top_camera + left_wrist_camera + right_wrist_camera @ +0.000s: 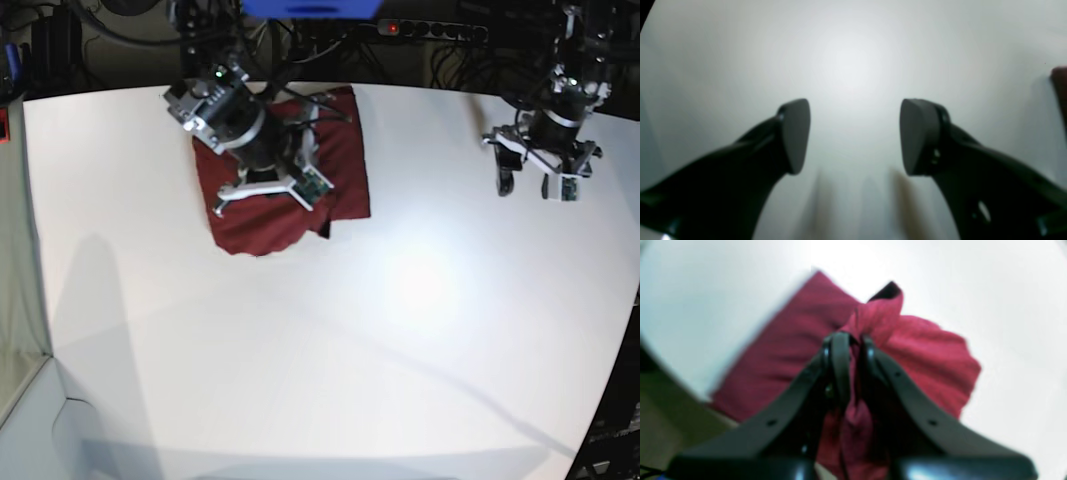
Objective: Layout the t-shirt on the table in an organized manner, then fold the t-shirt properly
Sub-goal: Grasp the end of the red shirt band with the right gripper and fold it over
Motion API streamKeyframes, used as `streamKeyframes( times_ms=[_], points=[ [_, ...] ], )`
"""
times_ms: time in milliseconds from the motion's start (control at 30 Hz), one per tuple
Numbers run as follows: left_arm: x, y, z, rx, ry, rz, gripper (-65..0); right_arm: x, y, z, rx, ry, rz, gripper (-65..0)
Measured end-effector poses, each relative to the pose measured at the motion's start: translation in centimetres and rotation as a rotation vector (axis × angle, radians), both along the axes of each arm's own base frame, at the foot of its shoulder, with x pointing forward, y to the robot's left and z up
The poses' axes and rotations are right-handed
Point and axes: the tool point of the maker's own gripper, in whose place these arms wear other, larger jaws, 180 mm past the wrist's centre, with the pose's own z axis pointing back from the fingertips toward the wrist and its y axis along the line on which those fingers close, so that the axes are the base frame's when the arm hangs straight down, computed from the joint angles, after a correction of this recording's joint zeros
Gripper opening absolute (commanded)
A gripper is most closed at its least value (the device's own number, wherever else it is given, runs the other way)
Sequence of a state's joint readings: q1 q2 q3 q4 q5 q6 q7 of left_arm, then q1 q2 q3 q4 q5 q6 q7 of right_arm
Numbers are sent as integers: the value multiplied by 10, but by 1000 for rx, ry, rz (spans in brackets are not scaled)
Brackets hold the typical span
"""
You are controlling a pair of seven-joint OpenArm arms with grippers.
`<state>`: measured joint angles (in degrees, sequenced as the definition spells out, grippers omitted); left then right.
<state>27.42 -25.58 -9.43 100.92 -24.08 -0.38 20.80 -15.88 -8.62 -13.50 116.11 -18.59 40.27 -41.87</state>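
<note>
Closest to the lens in the right wrist view, the right gripper (853, 340) has its 2 dark fingers (839, 353) drawn together on a raised ridge of the t-shirt (923, 350), the maroon cloth bunching up between them and running down past the jaws toward the camera. Around the pinch the fabric spreads out wrinkled, with one flatter panel to the left and a rumpled lobe to the right. In the base view the t-shirt (340, 165) hangs as a compact, partly folded bunch near the far edge of the table (330, 360), on that view's left, held up off the table by the right gripper (268, 172). The white tabletop is smooth and bright with a glare patch near its middle. The left gripper (855, 136) hangs over bare table well apart from the shirt, its 2 pads (796, 133) standing wide apart with nothing between them; in the base view it (540, 175) sits toward the far right. A sliver of maroon shows at the right edge of the left wrist view (1061, 86).
</note>
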Motion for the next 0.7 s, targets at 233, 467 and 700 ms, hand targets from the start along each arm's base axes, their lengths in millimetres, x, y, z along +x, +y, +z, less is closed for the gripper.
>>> streamKeyframes(
  times_ms=[233,467,700],
  points=[
    [-1,0,-3,-9,3,11,-237,-4,16,3,-11,2,50,-650],
    [-3,-12,-6,-55,10,13,-238,3,15,7,-16,-15,48,-650],
    [-34,-86,-46,-226,244,-66,-422,6,15,9,-18,-22,51,-650]
  ],
)
